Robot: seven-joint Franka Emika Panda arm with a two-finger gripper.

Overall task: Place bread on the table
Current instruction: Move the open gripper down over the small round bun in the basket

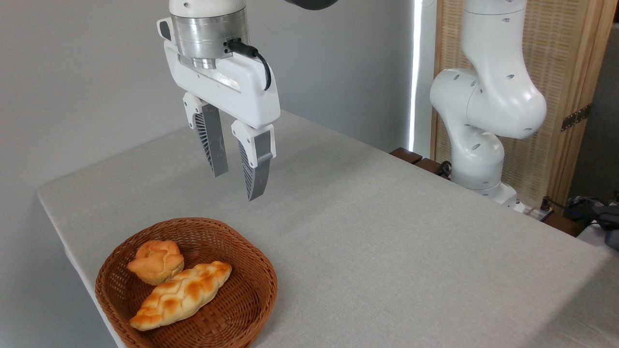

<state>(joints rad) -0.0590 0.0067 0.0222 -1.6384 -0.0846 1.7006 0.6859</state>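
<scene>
The gripper [237, 181] hangs in the upper left of the frame, high above the table [387, 241]. Its two grey fingers [255, 169] point down and are spread apart. Nothing is between them.

The bun [156, 261] sits in the basket [251, 299] at the lower left of the frame. It is small, round and golden, with a bumpy top. It lies at the back left of the basket. A long braided loaf [181, 295] lies just in front of it, and the two touch.

The gripper is above and behind the basket, a bit to the right of the bun, well apart from it.

The white arm base [478, 145] stands at the right, behind the table's far edge.
</scene>
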